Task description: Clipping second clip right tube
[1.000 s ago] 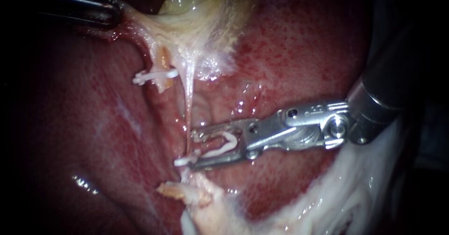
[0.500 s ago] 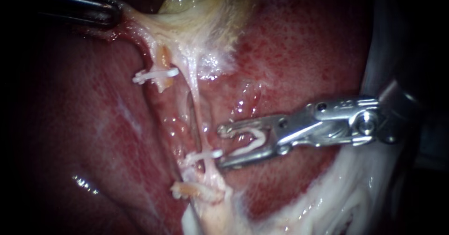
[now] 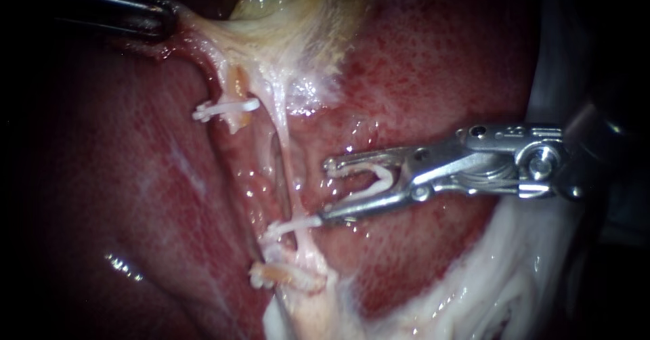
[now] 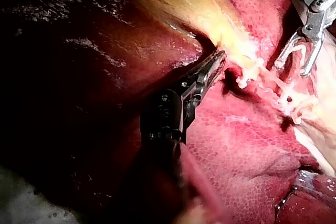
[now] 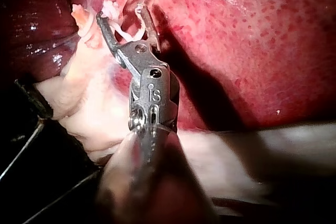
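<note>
- My right instrument [image 3: 327,189] stands just right of the tube [image 3: 289,167]. Its jaws are spread wide, yet both bear on the new clip [image 3: 374,181], which bridges them far back near the hinge.
- The jaw tips are clear of the tube, with only a thin strip of wet liver [image 3: 440,62] showing between.
- The lower jaw's tip sits right at the end of the low clip [image 3: 292,227], which is closed across the tube's lower part. I cannot tell whether they touch.
- Above the low clip the tube runs bare until it fans into pale tissue [image 3: 271,49]. Left of the tube is a shallow groove, then more liver.
- Left of the tube's top, a stub [image 3: 233,82] carries the upper clip [image 3: 223,110].
- My left instrument [image 3: 166,18], far up and left of the tube, has its jaws clamped on the pale tissue under the gallbladder [image 3: 264,1].
- Only the left wrist view shows those jaws lying together along their length, with my right instrument beyond them. The endoscope catches just their tip.
- Only the right wrist view shows my right instrument from behind, with the new clip between its jaws, the tube ahead of the tips and white fat [image 5: 89,108] beside the shaft.
- The tube itself is thin, pale pink, glistening and taut, and it slants slightly.
</note>
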`<state>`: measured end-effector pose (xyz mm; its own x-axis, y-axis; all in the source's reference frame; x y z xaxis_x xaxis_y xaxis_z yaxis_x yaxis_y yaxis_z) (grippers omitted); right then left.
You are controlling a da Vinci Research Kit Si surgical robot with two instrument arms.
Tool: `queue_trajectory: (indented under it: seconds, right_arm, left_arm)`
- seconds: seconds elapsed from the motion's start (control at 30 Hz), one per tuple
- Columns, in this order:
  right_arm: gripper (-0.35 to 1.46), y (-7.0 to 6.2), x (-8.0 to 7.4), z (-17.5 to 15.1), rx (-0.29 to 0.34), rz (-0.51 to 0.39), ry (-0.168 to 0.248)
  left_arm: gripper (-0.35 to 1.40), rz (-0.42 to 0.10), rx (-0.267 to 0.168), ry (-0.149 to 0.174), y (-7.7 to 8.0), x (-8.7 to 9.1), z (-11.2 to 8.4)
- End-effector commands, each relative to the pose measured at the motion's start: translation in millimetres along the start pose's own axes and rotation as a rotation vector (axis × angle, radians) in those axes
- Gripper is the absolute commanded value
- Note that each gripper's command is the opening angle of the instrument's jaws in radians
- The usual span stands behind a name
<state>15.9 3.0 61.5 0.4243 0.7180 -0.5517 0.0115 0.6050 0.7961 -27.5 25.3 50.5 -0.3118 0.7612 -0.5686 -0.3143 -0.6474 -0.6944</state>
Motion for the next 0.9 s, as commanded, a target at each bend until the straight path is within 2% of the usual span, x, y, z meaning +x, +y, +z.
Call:
queue_trajectory:
  seconds: [0.03, 0.2, 0.43, 0.63, 0.7, 0.9]
  right_arm:
    - [0.43, 0.2, -0.2, 0.4, -0.003, 0.001, -0.004]
    - [0.43, 0.9, -1.2, 2.7, -0.008, 0.004, -0.01]
    - [0.43, 1.1, -1.5, 5.0, 0.01, 0.003, -0.024]
    - [0.45, 1.2, -1.2, 6.0, 0.053, -0.013, 0.013]
    - [0.45, 1.2, -1.1, 6.1, 0.078, -0.003, 0.038]
    - [0.44, -0.2, -0.2, 5.3, 0.174, 0.044, 0.106]
  left_arm:
    - [-0.35, 0.0, 0.0, 0.0, 0.0, 0.0, 0.1]
    - [-0.35, 0.0, 0.0, 0.0, -0.1, -0.1, 0.1]
    - [-0.35, 0.0, 0.0, 0.0, -0.1, -0.1, 0.1]
    - [-0.35, 0.0, 0.0, 0.0, -0.1, -0.1, 0.1]
    - [-0.35, 0.0, 0.0, 0.0, -0.1, -0.1, 0.1]
    - [-0.35, 0.0, 0.0, 0.0, -0.1, -0.1, 0.1]
